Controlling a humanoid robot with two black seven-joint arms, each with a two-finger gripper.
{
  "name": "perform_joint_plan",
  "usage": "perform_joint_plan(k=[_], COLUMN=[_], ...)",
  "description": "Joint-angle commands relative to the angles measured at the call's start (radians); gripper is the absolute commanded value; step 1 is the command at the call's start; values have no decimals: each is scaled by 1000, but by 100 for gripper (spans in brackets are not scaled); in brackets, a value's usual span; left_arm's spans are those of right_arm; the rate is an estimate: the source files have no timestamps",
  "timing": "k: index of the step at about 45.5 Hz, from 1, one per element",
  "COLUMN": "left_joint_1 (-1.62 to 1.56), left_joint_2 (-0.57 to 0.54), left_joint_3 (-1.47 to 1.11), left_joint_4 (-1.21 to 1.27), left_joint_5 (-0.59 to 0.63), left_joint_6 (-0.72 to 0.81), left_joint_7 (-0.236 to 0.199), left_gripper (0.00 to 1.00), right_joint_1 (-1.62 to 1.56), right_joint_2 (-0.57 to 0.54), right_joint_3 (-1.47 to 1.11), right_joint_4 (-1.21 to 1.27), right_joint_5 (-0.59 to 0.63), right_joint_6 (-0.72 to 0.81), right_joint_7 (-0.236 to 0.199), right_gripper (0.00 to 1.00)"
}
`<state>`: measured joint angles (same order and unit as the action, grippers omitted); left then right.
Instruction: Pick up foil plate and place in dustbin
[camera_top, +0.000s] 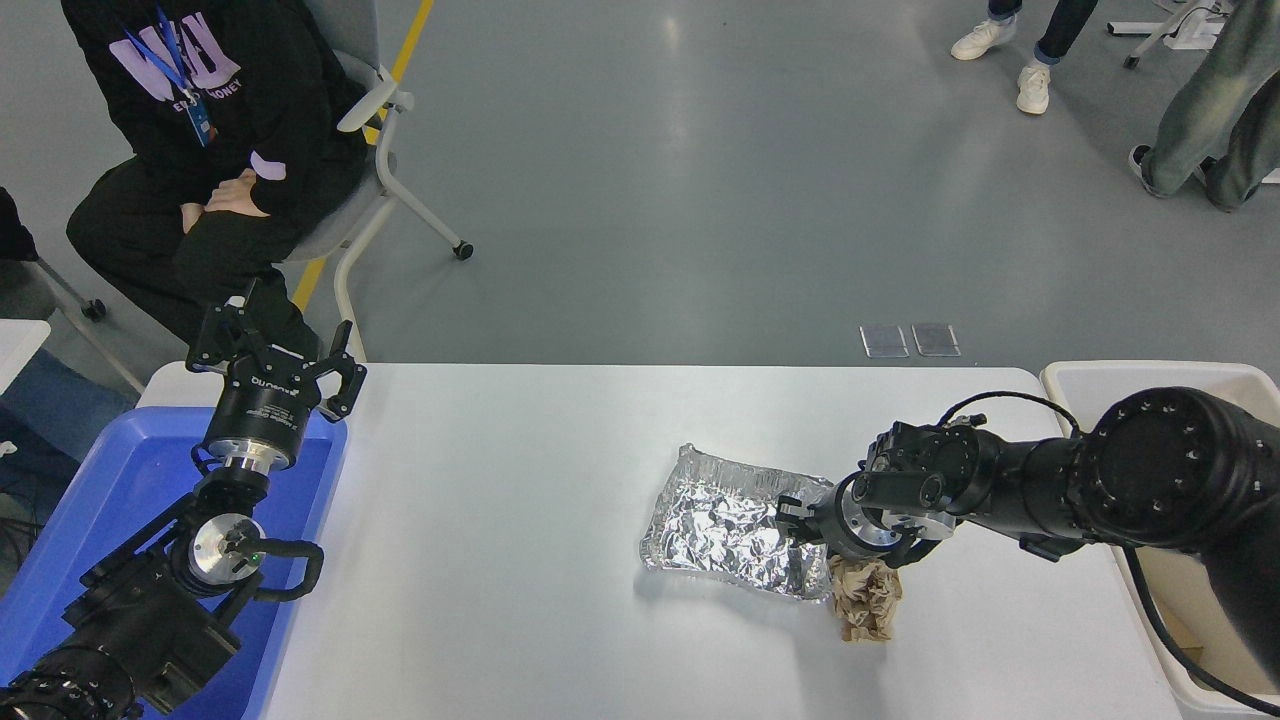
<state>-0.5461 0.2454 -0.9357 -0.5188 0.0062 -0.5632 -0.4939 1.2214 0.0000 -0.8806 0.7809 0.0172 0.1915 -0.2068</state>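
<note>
The right pincer (793, 514) reaches in low from the right side of the white worktop (520, 470), its black arm stretched out level over the surface; its tips sit at the right edge of the foil plate (728, 524), pressed close against the crinkled rim; whether the tips have closed on the foil or merely touch it cannot be told from this view, since they are small and dark against the shiny surface. The foil plate lies flat on the worktop, spreading away from the pincer to its left, its far corner raised a little; just beneath the pincer's wrist, on the near side, sits a crumpled brown paper ball (865, 598), touching the plate's near right corner. Behind the pincer, past the arm's big elbow joint, the dustbin (1085, 377) stands at the worktop's right end, well apart from the plate; only its white rim and a strip of its inside show around the arm. Far off on the pincer's opposite side, the left pincer (275, 347) is parked with its fingers spread over a blue tub (110, 475) at the worktop's left end; a person in black (200, 130) sits on a chair beyond it.
</note>
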Motion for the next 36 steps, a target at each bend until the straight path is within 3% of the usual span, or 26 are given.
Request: perform_joint_plan(k=[1,20,26,36], left_joint_1=[0,0,0,0], left_joint_2=[0,0,0,0], left_joint_3=[0,0,0,0], left_joint_4=[0,0,-1,0], left_joint_5=[0,0,0,0], left_joint_6=[0,0,0,0], left_joint_7=[0,0,0,0], left_gripper=[98,98,98,98], right_joint_1=[1,1,1,4], right_joint_2=[0,0,0,0], right_joint_3=[0,2,2,2], right_joint_4=[0,11,15,21], right_joint_5=[0,0,0,1], right_joint_6=[0,3,6,8], right_joint_7=[0,0,1,1], right_gripper=[35,12,0,0])
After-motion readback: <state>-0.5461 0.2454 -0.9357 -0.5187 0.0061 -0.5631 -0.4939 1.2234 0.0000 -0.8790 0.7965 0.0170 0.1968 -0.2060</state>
